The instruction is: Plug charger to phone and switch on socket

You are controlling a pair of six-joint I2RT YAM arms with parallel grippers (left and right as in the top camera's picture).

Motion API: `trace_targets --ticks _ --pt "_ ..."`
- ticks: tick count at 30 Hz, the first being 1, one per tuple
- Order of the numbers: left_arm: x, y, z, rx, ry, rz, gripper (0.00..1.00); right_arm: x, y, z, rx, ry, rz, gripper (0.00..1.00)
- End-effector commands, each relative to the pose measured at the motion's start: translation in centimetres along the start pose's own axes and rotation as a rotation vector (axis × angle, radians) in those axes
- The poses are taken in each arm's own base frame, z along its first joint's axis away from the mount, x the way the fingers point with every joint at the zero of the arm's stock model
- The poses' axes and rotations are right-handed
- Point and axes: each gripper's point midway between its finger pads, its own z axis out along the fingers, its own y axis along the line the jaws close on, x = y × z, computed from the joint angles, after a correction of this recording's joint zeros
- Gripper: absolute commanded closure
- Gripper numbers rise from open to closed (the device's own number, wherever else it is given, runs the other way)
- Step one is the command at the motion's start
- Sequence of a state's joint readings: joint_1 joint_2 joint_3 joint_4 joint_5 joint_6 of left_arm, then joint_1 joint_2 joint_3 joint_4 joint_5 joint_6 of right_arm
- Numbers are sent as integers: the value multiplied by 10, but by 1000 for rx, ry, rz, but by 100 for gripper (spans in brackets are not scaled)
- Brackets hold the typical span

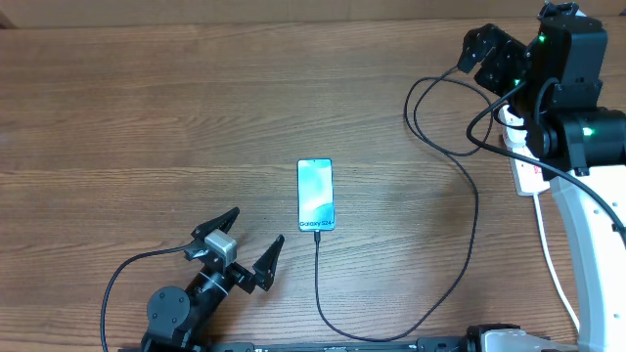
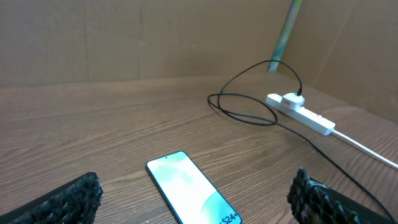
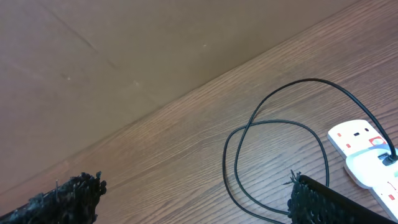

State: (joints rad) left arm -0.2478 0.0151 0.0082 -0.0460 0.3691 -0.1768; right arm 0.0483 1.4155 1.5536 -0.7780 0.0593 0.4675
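The phone (image 1: 315, 195) lies face up mid-table, its light teal screen lit; it also shows in the left wrist view (image 2: 193, 190). The black charger cable (image 1: 473, 225) is plugged into the phone's near end, loops right and runs to the white socket strip (image 1: 526, 166) at the right edge, partly hidden under my right arm. The strip also shows in the left wrist view (image 2: 301, 112) and the right wrist view (image 3: 367, 155), the cable in the right wrist view (image 3: 239, 146). My left gripper (image 1: 249, 249) is open, near-left of the phone. My right gripper (image 1: 489, 49) is open above the cable loop.
The strip's thick white cord (image 1: 553, 269) runs toward the near right edge. A cardboard wall (image 2: 124, 37) backs the wooden table (image 1: 147, 127). A grey-green pole (image 2: 286, 31) stands behind the strip.
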Motion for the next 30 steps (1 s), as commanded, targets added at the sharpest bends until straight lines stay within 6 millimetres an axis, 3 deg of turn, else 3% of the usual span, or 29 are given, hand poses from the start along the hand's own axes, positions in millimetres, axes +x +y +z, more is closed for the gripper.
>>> trace_targets --ticks 1,10,13,18,22,26,30 --pt "-1 3 -1 -16 -8 25 0 -5 2 -5 -4 -21 2 0" --pt "-1 3 -1 -16 -9 25 0 1 -1 -1 4 -7 0 0" --pt "-1 3 -1 -16 -9 25 0 20 -12 9 32 40 -2 0" --pt "-1 3 -1 -16 -9 25 0 68 -40 30 101 156 -8 0" --pt "-1 3 -1 -16 -9 25 0 96 -56 35 149 236 -12 0" --pt "-1 3 -1 -16 -8 25 0 110 -65 31 177 282 -15 0" --pt "-1 3 -1 -16 -9 25 0 108 -64 25 174 278 -15 0"
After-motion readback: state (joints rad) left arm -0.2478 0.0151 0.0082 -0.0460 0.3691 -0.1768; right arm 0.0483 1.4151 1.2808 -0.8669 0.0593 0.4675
